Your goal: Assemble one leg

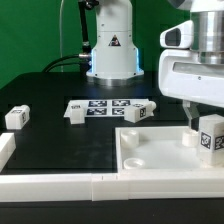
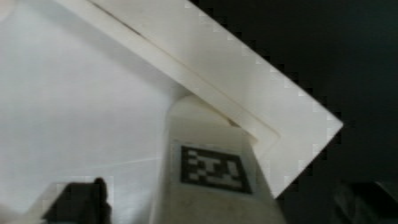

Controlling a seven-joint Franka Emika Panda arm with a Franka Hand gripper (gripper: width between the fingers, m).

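My gripper (image 1: pixel 204 120) is opening around a leg (image 1: pixel 210 135), a small white block with a black-and-white tag, which stands upright at the exterior view's right. The leg stands in the right end of the large flat white panel (image 1: pixel 160 150). It touches the panel. In the wrist view the leg (image 2: pixel 221 150) stands between my dark fingers (image 2: pixel 79 203), with the panel (image 2: pixel 89 100) and its edge below. Three more legs lie loose on the black table: one at the left (image 1: pixel 17 117), one beside the marker board (image 1: pixel 77 111) and one near the panel (image 1: pixel 140 113).
The marker board (image 1: pixel 105 105) lies flat at the table's middle. A white rail (image 1: pixel 60 186) runs along the front edge and up the left side. The robot base (image 1: pixel 110 50) stands at the back.
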